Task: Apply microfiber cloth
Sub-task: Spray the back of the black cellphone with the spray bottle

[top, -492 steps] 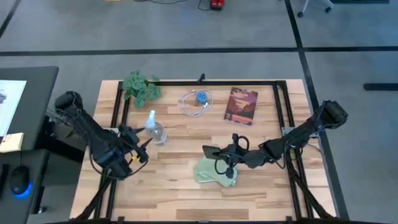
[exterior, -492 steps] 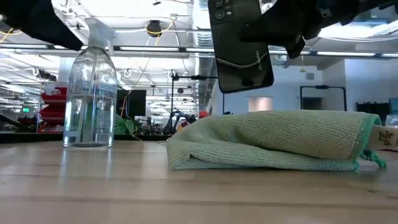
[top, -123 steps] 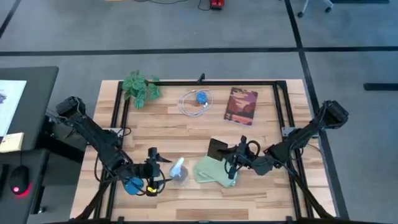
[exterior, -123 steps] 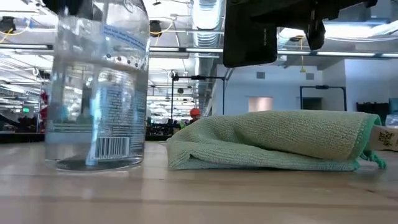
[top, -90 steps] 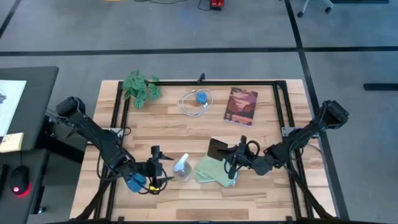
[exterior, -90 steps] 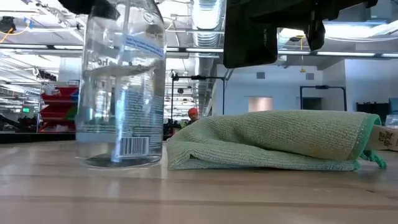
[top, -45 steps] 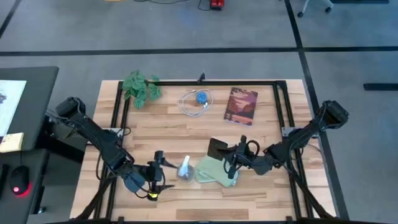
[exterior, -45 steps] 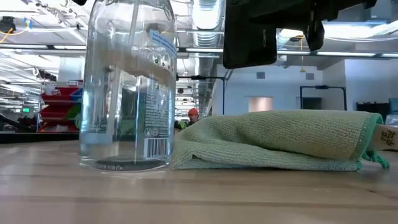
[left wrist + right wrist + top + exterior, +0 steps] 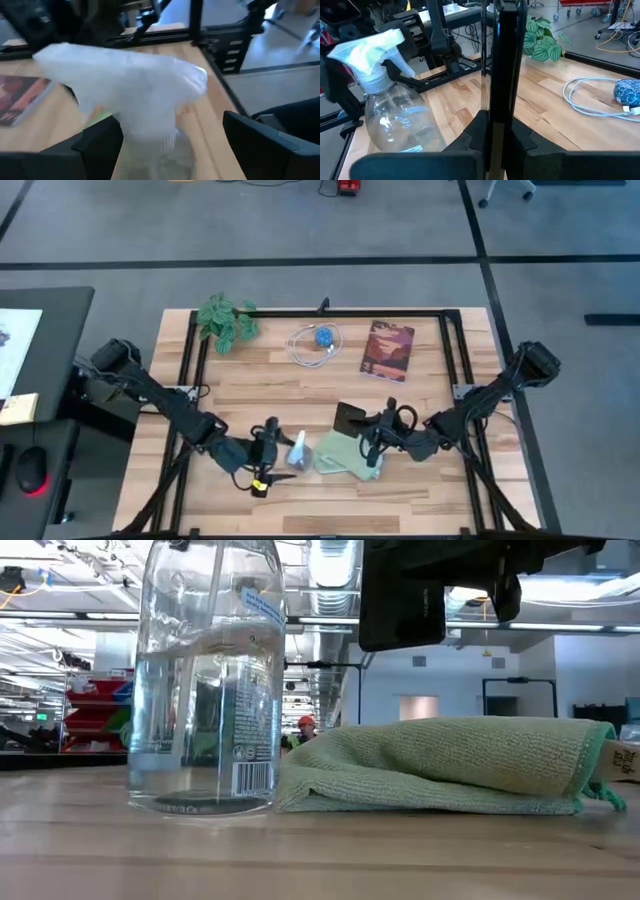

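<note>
Right gripper [image 9: 372, 432] is clamped on the black phone [image 9: 349, 419], directly above the microfiber cloth [image 9: 345, 455]. Left gripper [image 9: 277, 452] stands parted around the spray bottle [image 9: 298, 450]. Cloth appears soft, light, limp; pinch a folded edge.

Industrial lab hall: ceiling strip lights [image 9: 90, 618], red bin racks [image 9: 95, 710].

The spray bottle [image 9: 297, 450] stands just left of the microfiber cloth [image 9: 345, 455]. Behind them, the plant [image 9: 226, 320], cable [image 9: 315, 345] and book [image 9: 388, 350] line the table's [image 9: 420, 495] far edge.
</note>
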{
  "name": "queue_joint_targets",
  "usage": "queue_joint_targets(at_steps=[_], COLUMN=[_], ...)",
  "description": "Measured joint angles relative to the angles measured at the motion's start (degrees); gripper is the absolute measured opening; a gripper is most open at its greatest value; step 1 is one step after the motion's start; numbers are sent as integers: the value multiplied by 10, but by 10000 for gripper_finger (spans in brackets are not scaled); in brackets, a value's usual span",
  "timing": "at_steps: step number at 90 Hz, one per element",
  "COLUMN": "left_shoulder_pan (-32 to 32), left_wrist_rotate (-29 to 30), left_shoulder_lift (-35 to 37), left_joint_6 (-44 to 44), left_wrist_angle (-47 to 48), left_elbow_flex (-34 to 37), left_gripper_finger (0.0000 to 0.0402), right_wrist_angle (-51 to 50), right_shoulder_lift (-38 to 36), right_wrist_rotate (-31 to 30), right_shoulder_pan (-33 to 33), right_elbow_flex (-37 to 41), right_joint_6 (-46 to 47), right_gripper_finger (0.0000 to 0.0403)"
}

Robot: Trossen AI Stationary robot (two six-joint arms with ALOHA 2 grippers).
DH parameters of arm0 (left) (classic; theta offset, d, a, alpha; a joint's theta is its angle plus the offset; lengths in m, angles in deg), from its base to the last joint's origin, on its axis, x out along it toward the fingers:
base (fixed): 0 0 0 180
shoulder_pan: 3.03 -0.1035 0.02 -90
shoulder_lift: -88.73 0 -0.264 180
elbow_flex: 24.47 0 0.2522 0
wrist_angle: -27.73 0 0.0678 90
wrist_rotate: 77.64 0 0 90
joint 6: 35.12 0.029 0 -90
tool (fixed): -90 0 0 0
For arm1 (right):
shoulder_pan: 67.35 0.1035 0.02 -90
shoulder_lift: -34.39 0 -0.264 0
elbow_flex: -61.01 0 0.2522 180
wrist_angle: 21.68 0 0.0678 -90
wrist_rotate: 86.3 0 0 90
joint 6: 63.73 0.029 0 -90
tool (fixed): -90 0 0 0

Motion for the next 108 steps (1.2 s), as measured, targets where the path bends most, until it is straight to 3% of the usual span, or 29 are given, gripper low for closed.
queue_joint_targets(at_steps=[17, 39, 55, 67, 78, 96, 108], left_shoulder_pan=[5, 18, 19, 30, 31, 8, -3], left_wrist_rotate=[-42, -42, -38, 16, 57, 64, 57], left_shoulder_lift=[-9, -9, 9, 32, 31, 6, -17], left_joint_6=[-3, -7, -56, -77, -34, 23, 73], left_wrist_angle=[-20, 1, 105, 200, 190, 165, 101], left_elbow_flex=[0, 0, -11, -42, -43, -43, -42], left_gripper_finger=[313, 313, 313, 313, 313, 313, 313], right_wrist_angle=[-3, -5, -7, -8, -9, -8, -9], right_shoulder_lift=[0, 0, 0, 0, 0, 0, 0], right_wrist_rotate=[1, 2, 3, 9, 9, 9, 10], right_shoulder_pan=[1, 1, 1, 1, -2, -3, -2], right_elbow_flex=[0, 0, 0, 0, 0, 0, 0], right_joint_6=[0, 0, 0, 0, 0, 0, 0], right_gripper_finger=[17, 17, 17, 17, 17, 17, 17])
